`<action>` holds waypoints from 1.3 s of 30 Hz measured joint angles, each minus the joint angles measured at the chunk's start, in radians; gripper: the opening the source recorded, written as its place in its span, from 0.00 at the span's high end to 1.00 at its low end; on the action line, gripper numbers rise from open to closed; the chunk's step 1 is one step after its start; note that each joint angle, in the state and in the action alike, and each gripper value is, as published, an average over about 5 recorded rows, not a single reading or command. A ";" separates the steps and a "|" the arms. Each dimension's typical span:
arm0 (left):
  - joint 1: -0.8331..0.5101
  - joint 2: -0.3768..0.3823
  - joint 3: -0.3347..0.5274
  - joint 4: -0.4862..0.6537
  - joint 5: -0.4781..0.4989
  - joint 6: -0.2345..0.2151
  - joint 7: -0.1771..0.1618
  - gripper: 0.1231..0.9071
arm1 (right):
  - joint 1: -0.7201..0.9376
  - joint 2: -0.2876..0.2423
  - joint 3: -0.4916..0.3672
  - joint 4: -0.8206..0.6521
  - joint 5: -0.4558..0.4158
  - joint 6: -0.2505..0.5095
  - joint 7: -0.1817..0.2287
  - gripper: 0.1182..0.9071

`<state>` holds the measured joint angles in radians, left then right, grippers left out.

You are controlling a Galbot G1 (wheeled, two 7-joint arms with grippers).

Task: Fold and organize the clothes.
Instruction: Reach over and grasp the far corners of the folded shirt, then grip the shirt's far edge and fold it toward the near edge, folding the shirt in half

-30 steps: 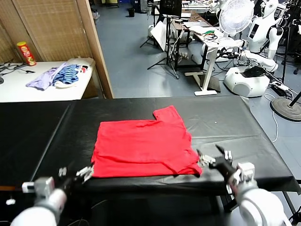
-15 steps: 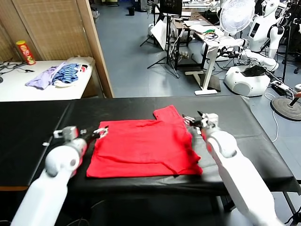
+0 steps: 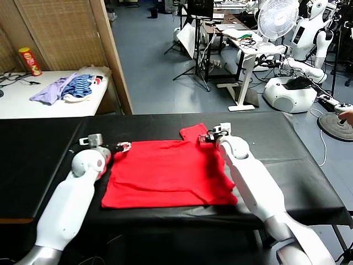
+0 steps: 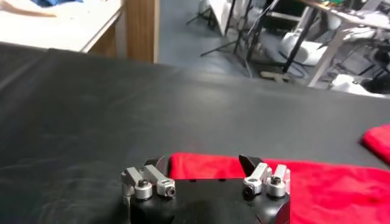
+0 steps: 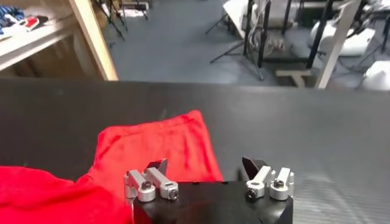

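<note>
A black tabletop point(image 3: 287, 165) is seen stretching across the foreground of the head view, and the red T-shirt point(image 3: 165, 174) is laid flat on it near the middle, partly folded, with one sleeve point(image 3: 194, 132) projecting toward the far edge. The near hem is seen lying close to the tabletop's front edge.

Both arms are extended over the tabletop toward the far side of the garment. The left pincer point(image 3: 122, 147) is held at the shirt's far left corner; in the left wrist view its fingers point(image 4: 248, 164) are seen spread wide, with the red edge of the cloth lying just beyond and between them, and nothing is gripped. The right pincer point(image 3: 208, 136) is placed at the projecting sleeve; in the right wrist view the fingers point(image 5: 251, 165) are seen standing apart, one tip over the red sleeve point(image 5: 164, 146) and the other over bare black surface, and no cloth is pinched between them.

Farther back on the left, a white table point(image 3: 22, 105) is seen carrying a heap of lilac and blue-striped garments point(image 3: 63, 88) and a red can point(image 3: 30, 62). Beyond the tabletop, grey floor, a white fan point(image 3: 277, 17) and a white robot point(image 3: 309, 33) are visible.
</note>
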<state>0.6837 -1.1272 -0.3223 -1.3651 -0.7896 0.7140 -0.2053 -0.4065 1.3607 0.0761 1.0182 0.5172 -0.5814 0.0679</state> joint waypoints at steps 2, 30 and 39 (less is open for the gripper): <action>-0.002 0.000 -0.002 0.012 0.002 -0.005 0.010 0.23 | 0.003 0.005 0.003 -0.014 -0.006 0.006 -0.005 0.39; 0.118 0.029 -0.085 -0.187 0.097 -0.081 0.064 1.00 | -0.223 -0.138 0.094 0.368 0.070 0.178 -0.126 0.99; 0.303 0.061 -0.149 -0.397 0.095 -0.087 0.067 1.00 | -0.385 -0.250 0.147 0.613 0.090 0.116 -0.093 0.99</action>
<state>0.9867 -1.0659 -0.4709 -1.7619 -0.6945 0.6272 -0.1380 -0.7914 1.1107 0.2226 1.6309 0.6072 -0.4654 -0.0254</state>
